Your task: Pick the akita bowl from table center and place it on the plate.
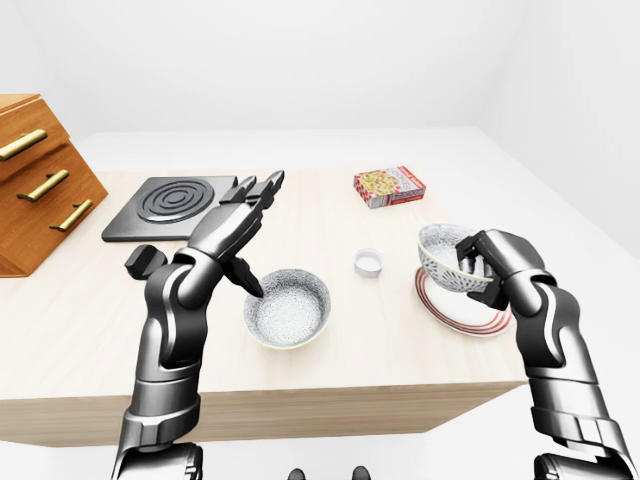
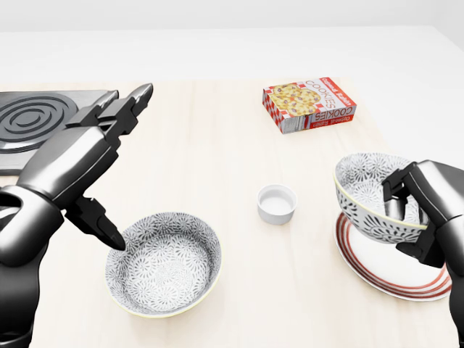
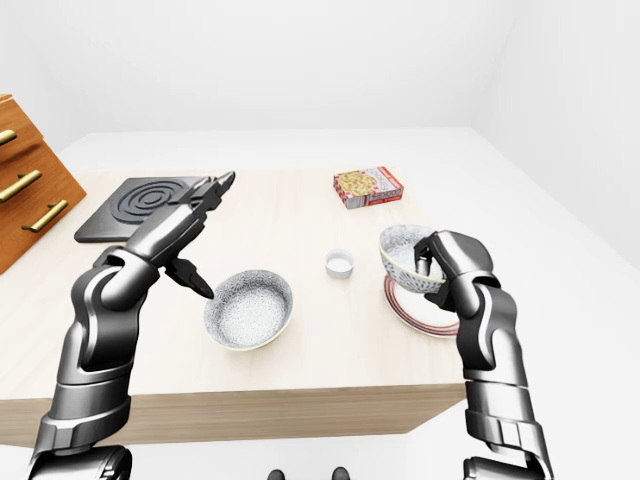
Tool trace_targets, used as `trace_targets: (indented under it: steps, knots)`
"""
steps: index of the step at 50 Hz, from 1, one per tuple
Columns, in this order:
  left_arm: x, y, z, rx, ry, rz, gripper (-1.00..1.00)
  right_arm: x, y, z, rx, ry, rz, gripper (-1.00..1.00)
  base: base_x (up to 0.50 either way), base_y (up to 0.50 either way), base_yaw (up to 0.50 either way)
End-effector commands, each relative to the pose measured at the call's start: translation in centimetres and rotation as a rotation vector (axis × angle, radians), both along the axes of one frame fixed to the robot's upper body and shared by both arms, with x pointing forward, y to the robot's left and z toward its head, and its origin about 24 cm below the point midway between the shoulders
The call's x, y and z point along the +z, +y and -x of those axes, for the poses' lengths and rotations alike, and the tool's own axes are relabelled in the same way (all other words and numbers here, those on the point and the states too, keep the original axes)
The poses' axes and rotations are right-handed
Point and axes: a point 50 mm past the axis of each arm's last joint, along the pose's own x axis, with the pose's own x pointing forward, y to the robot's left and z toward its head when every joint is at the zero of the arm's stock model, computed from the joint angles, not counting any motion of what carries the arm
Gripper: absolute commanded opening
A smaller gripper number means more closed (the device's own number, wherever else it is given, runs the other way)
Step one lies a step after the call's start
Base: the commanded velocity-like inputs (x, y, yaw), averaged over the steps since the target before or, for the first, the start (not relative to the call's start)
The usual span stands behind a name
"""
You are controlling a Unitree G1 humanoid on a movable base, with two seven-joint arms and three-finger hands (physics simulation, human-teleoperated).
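A: Where is the akita bowl (image 2: 370, 192) held?
B: In the right robot hand (image 2: 428, 209), pinched at its rim, tilted, the plate (image 2: 384, 281) just under it.
A: The left robot hand (image 2: 72, 156)?
B: Its fingers are spread wide.

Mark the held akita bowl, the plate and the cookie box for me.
akita bowl (image 2: 359, 206), head view, patterned outer wall.
plate (image 2: 362, 264), head view, red-striped rim, lower left.
cookie box (image 2: 309, 106), head view, printed top face.
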Motion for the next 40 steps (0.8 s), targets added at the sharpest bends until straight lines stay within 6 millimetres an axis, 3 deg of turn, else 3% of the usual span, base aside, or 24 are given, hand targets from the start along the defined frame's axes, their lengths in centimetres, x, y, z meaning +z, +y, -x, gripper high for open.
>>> trace_targets:
  steps: [1, 22, 29, 40]
  knots:
    - [-0.3, 0.0, 0.0, 0.002, 0.007, 0.0, 1.0, -0.1, -1.0, -0.2, -0.032, -0.025, 0.12, -1.0, 0.0, 0.0, 0.0]
    - [-0.8, -0.5, 1.7, 0.005, 0.017, 0.0, 1.0, -2.6, -1.8, -1.2, -0.058, 0.024, 0.196, -1.0, 0.0, 0.0, 0.0]
    - [-0.7, -0.6, 1.8, 0.002, 0.02, 0.003, 1.0, -3.5, -1.6, -1.9, -0.059, 0.042, 0.19, -1.0, 0.0, 0.0, 0.0]
    - [-0.8, -0.5, 1.5, 0.002, 0.024, 0.0, 1.0, -4.4, -2.0, -1.6, -0.064, 0.061, 0.196, -1.0, 0.0, 0.0, 0.0]
